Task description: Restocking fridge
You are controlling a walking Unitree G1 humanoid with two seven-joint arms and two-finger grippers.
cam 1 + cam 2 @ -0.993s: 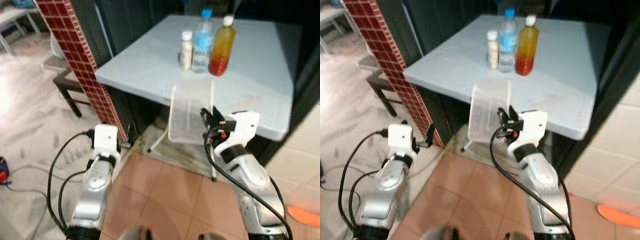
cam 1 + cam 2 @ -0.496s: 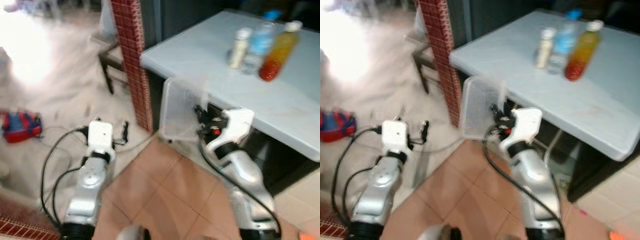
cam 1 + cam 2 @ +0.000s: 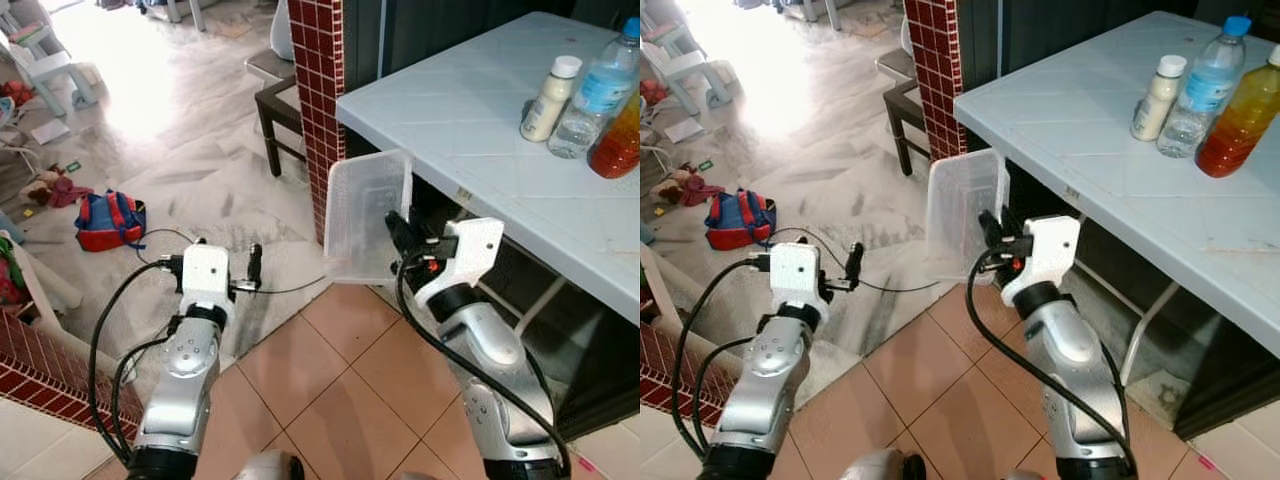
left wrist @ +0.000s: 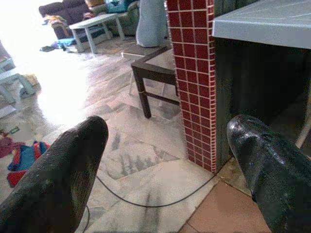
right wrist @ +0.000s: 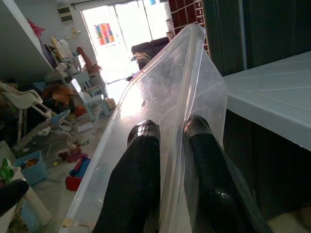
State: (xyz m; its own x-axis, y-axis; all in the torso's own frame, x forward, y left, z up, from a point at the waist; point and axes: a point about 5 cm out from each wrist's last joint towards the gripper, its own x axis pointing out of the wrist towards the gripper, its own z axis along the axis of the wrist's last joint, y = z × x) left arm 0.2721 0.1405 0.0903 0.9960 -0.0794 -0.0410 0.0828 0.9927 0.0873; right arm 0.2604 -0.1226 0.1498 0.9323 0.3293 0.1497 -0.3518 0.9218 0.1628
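beside the near edge of the pale desk (image 3: 470, 120), the right tool (image 3: 397, 237) is clenched on the rim of a clear plastic bin (image 3: 365, 215), holding it upright in the air off the floor. near the desk's middle stand a white bottle (image 3: 548, 84), a water bottle (image 3: 597, 88) and an orange drink bottle (image 3: 621, 140), close together. the left tool (image 3: 254, 268) hangs released over the marble floor (image 3: 180, 150), holding nothing.

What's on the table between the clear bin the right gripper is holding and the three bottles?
Nothing: in the left eye view, bare table lies between the clear bin and the bottles.
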